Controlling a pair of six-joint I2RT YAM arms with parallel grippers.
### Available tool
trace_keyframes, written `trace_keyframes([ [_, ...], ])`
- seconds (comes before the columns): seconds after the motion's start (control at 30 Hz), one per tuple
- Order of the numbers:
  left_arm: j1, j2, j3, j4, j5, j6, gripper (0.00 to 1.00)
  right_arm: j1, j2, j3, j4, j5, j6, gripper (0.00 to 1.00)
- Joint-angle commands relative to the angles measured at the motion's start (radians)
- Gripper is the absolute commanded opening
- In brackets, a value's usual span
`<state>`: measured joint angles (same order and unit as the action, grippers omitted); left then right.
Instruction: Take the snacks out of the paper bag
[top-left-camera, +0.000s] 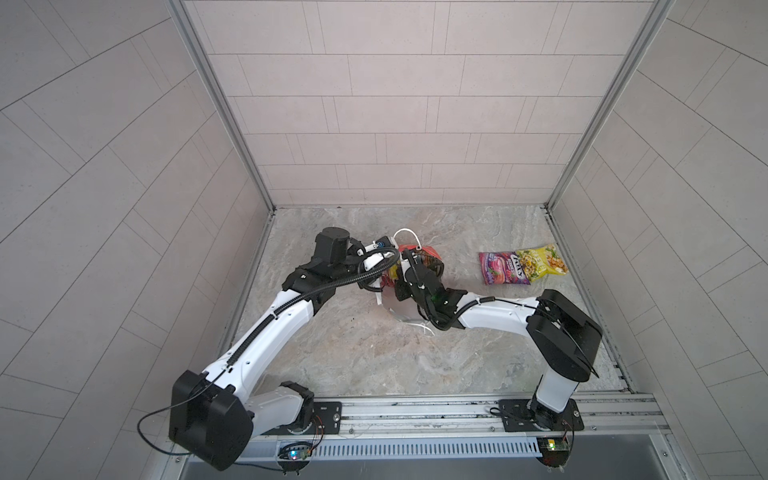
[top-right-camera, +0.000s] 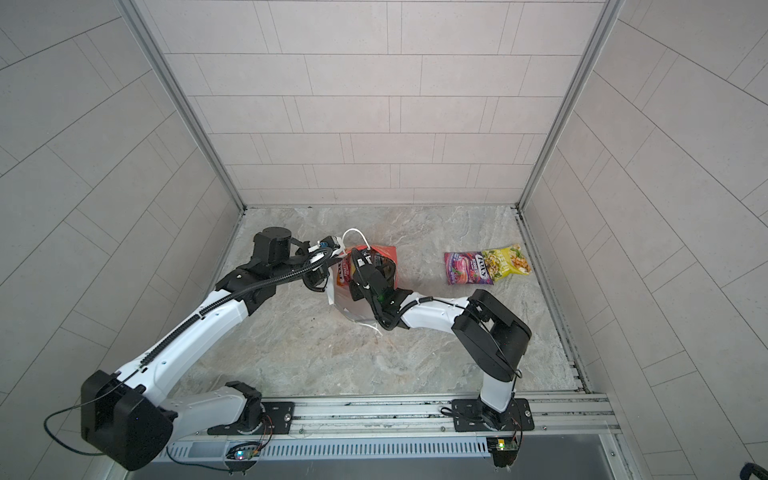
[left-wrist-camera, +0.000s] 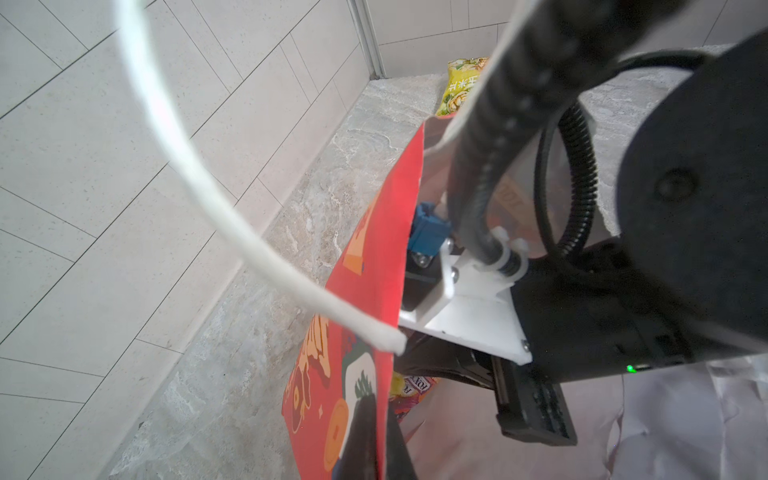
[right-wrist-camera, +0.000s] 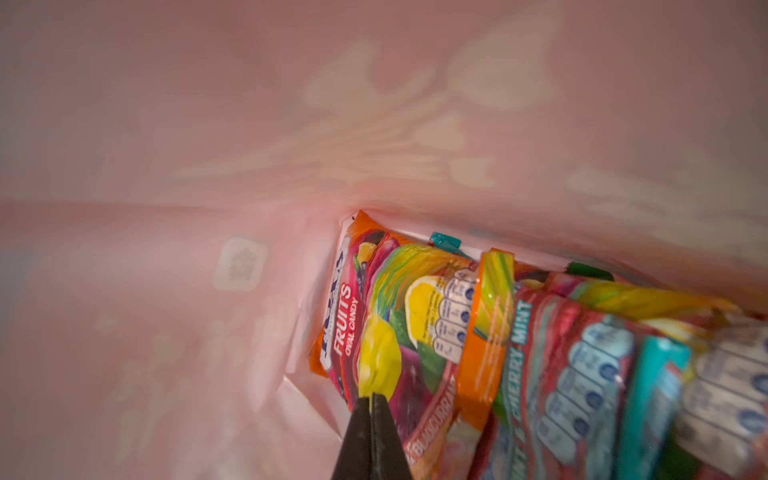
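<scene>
Right gripper (right-wrist-camera: 372, 401), inside the paper bag (right-wrist-camera: 166, 166), pinches a yellow fold of one snack packet (right-wrist-camera: 376, 353); best lifted straight out, slowly, while left gripper (left-wrist-camera: 380, 444) clamps the rim.

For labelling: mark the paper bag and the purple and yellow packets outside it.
paper bag (top-right-camera: 385, 252): a top view, red wall.
purple packet (top-right-camera: 467, 269): a top view, middle.
yellow packet (top-right-camera: 509, 262): a top view, middle.

Grey marbled tabletop (top-left-camera: 374, 353) below; pale tiled walls (top-left-camera: 395, 124) all round; aluminium rail (top-left-camera: 415, 411) across the near edge.
</scene>
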<state>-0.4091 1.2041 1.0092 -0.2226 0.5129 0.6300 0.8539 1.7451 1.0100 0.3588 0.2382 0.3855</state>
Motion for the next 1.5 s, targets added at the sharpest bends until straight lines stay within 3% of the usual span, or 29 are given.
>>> trace_keyframes([
  [0.0, -0.01, -0.005, 0.005, 0.02, 0.045, 0.019, 0.0, -0.005, -0.056, -0.022, 0.033, -0.013, -0.01, 0.0],
  [0.23, -0.01, -0.004, 0.005, 0.02, 0.049, 0.016, 0.0, -0.005, -0.035, -0.014, 0.038, -0.054, -0.011, 0.03],
  [0.3, -0.01, -0.006, 0.005, 0.02, 0.048, 0.018, 0.0, -0.005, -0.017, 0.002, 0.033, -0.062, -0.008, 0.28],
  [0.33, -0.01, -0.006, 0.005, 0.02, 0.049, 0.015, 0.0, -0.006, -0.003, 0.016, 0.02, -0.065, -0.004, 0.35],
  [0.57, -0.01, -0.002, 0.006, 0.02, 0.052, 0.016, 0.0, -0.005, 0.084, 0.085, -0.006, -0.05, 0.035, 0.54],
  [0.97, -0.01, 0.0, 0.008, 0.023, 0.062, 0.013, 0.0, -0.009, 0.222, 0.204, -0.118, 0.141, 0.126, 0.6],
  [1.1, -0.01, 0.0, 0.007, 0.021, 0.052, 0.014, 0.0, -0.009, 0.261, 0.227, -0.106, 0.18, 0.145, 0.54],
  [1.27, -0.01, 0.0, 0.007, 0.023, 0.055, 0.016, 0.0, -0.01, 0.268, 0.239, -0.093, 0.164, 0.145, 0.18],
  [1.47, -0.01, 0.007, 0.009, 0.022, 0.053, 0.017, 0.0, -0.009, 0.229, 0.195, -0.039, 0.119, 0.112, 0.02],
])
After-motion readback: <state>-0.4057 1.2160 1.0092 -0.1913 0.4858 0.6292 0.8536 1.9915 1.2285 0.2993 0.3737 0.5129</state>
